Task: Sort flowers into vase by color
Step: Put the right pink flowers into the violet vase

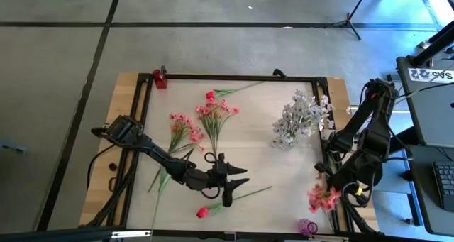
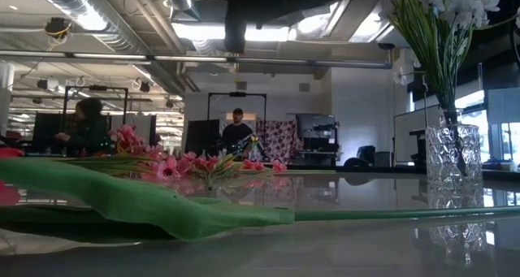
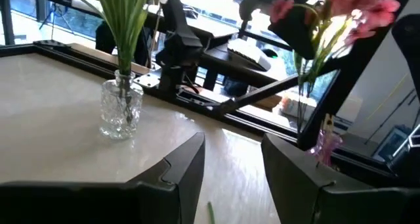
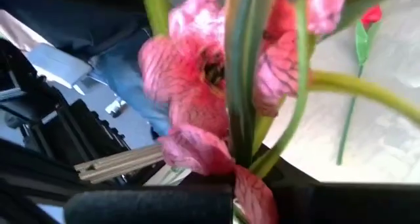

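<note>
Red-budded, green-stemmed flower (image 1: pixel 230 200) lay just under my open left gripper (image 1: pixel 234 181), its stem running crosswise; my right gripper (image 1: pixel 328 194) clasped pink blossoms (image 1: pixel 323 197).

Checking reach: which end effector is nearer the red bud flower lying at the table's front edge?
Left. The left end effector hovers just above the red bud flower; the right end effector is across the table.

Pink sprays (image 1: pixel 186 128) flat mid-table; white sprays (image 1: pixel 298 120) upright in glass vase (image 2: pixel 453 157).
</note>
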`<state>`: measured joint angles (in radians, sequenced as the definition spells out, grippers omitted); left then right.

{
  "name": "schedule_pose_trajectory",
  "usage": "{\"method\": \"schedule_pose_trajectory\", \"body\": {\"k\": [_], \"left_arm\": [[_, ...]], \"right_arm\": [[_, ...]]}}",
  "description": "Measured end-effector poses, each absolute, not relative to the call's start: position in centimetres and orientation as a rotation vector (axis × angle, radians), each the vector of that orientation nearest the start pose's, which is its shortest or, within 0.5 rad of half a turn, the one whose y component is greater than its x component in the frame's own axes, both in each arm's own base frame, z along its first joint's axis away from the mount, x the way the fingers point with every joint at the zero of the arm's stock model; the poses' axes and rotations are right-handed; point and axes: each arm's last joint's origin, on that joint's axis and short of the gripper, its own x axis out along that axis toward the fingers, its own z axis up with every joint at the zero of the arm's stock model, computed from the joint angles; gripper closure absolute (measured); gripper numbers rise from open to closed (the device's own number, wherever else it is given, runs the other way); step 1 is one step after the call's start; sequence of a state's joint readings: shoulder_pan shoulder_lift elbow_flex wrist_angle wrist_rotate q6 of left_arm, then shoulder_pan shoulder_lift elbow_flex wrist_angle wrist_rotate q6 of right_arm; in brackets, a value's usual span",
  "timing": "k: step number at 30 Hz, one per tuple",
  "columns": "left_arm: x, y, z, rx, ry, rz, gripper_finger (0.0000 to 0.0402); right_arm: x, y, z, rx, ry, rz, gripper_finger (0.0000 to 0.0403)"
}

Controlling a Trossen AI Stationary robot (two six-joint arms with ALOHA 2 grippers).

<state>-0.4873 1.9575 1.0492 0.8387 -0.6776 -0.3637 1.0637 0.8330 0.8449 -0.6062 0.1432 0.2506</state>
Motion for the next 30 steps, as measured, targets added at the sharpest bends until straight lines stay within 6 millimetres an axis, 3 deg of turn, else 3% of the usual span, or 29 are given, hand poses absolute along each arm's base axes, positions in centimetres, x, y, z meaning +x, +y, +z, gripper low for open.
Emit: {"method": "schedule_pose_trajectory", "body": {"k": [6,13,20,24,30], "left_arm": [[37.0,-17.3,18.6,-0.328,0.020,0.202,0.0253],[36.7,-17.8,18.6,-0.327,0.023,0.188,0.0253],[36.6,-18.0,18.5,-0.319,0.027,0.182,0.0253],[36.6,-18.0,18.5,-0.312,0.035,0.177,0.0253],[36.5,-18.2,18.4,-0.306,0.045,0.173,0.0253]], "right_arm": [[8.6,14.5,30.5,-0.053,0.640,0.778,0.0399],[8.9,14.5,24.8,0.172,0.836,0.533,0.0400],[8.4,13.7,21.9,0.360,1.001,0.345,0.0399],[8.3,13.0,22.4,0.374,0.969,0.239,0.0399],[8.5,11.7,25.5,0.618,0.675,0.025,0.0400]]}}
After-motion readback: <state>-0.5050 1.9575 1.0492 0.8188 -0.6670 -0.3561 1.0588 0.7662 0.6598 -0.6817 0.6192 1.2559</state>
